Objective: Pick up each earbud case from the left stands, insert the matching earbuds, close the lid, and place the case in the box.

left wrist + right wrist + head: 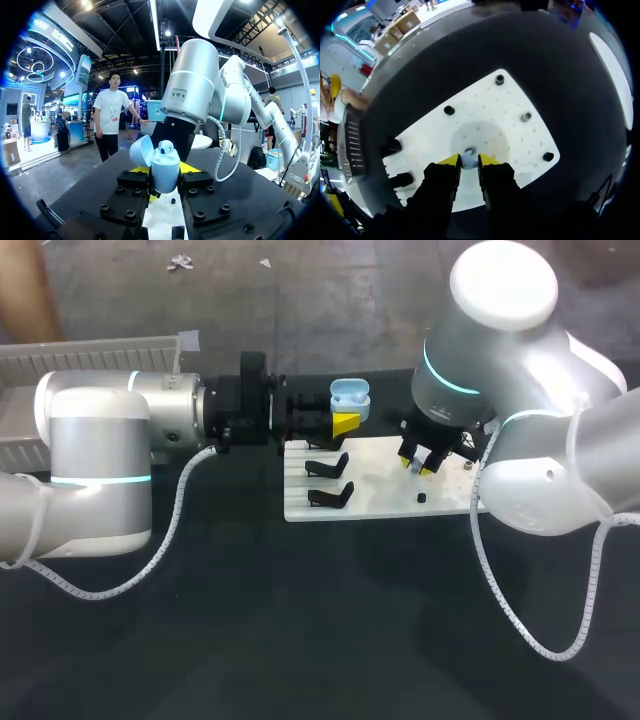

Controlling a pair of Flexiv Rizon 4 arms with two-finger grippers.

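The step in hand looks like filling the case. The left claw (346, 418) is closed on the pale blue case (350, 395), holding it in the air over the far left corner of the white board (390, 485). Its lid is open and a seated earbud (166, 146) shows in 1 socket.

The right claw (469, 162) is down on the board, toward its right edge. Its fingers are narrow and pinch the loose earbud (469, 159) from 2 sides.

The next move probably calls for a straight lift. The loose earbud then has to go across to the case and line up with the free socket before the lid is shut.

Count: 1 case, 2 earbuds, 3 bare stands (330, 465) (333, 497) along the board's left edge, and 4 black pegs (499, 79) (449, 110) (526, 116) (548, 156).
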